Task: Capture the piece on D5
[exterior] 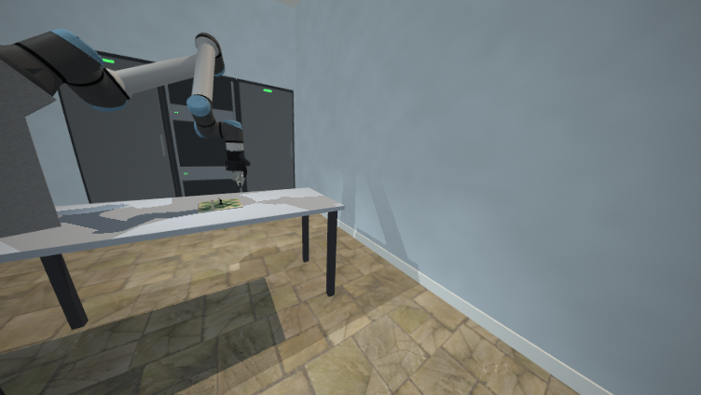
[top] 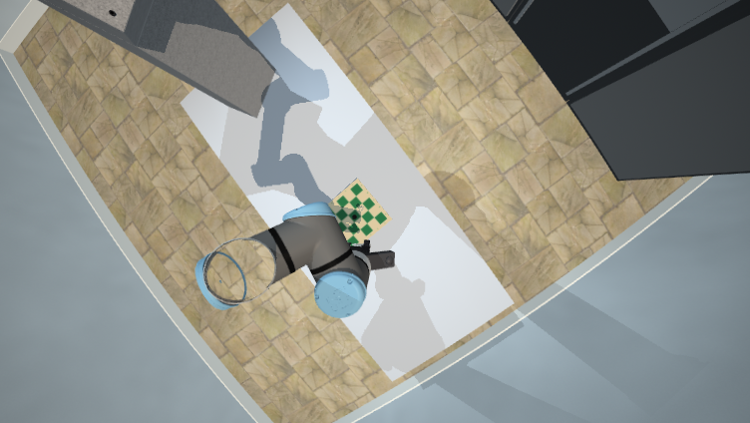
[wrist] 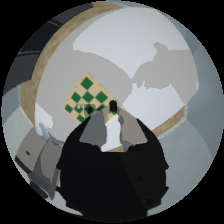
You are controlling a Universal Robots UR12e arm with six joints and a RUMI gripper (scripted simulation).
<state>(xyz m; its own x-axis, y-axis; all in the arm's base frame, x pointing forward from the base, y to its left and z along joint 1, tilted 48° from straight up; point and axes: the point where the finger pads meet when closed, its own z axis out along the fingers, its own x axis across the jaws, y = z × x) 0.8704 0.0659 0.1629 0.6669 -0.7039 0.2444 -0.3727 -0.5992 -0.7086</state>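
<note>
The green-and-cream board (top: 380, 208) (exterior: 201, 209) (wrist: 87, 76) lies on the table. A black piece (top: 354, 216) (exterior: 220, 201) stands near its middle, and a small pale piece (wrist: 79, 106) is close by. Their exact squares cannot be read. My gripper (exterior: 240, 183) (wrist: 113, 105) points down above the table, just beyond one edge of the board. It is shut on a small dark piece (exterior: 240, 188) (wrist: 113, 105) that shows at the fingertips. In the top view the arm hides the fingertips and one corner of the board.
The white table (top: 462, 278) (exterior: 289, 200) (wrist: 105, 37) reaches past the board on both sides. The arm's grey pedestal (top: 209, 63) (exterior: 24, 171) stands at one end. Dark cabinets (top: 656, 115) (exterior: 268, 137) stand behind the table. Arm shadows fall across the table and board.
</note>
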